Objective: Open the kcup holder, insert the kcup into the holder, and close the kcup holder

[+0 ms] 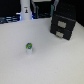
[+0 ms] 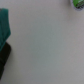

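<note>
The kcup (image 1: pixel 29 47), a small white pod with a green top, stands upright on the pale table in the exterior view, alone and well apart from the holder. A green-edged bit at the wrist view's corner is probably the same kcup (image 2: pixel 77 3). The kcup holder (image 1: pixel 64 25), a black box with two grey front panels, sits at the back on the exterior view's right, both panels flush. A blurred teal and black shape (image 2: pixel 5 42) at the wrist picture's edge may be part of my gripper. Its fingertips do not show clearly.
A white upright post (image 1: pixel 25 11) with a blue glow stands at the back on the exterior view's left, among dark clutter along the table's far edge. Bare pale tabletop (image 1: pixel 50 65) spreads around the kcup and in front of the holder.
</note>
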Controlling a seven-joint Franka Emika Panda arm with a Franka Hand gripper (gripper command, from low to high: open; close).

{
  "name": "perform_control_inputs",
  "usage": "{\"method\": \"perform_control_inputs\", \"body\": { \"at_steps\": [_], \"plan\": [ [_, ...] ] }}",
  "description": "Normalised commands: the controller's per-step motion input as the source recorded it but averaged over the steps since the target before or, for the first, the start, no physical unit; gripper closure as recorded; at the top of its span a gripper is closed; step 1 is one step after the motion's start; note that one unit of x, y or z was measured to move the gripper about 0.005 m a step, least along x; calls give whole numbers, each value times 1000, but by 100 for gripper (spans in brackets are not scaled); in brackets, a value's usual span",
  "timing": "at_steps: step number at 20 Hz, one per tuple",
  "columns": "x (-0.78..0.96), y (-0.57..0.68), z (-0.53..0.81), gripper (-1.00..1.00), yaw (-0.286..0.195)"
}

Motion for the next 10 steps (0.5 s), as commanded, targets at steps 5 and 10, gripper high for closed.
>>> {"method": "perform_control_inputs", "body": {
  "at_steps": [5, 10],
  "plan": [
    [-238, 625, 19, -100, -192],
    [-195, 651, -12, -100, -203]
  ]
}}
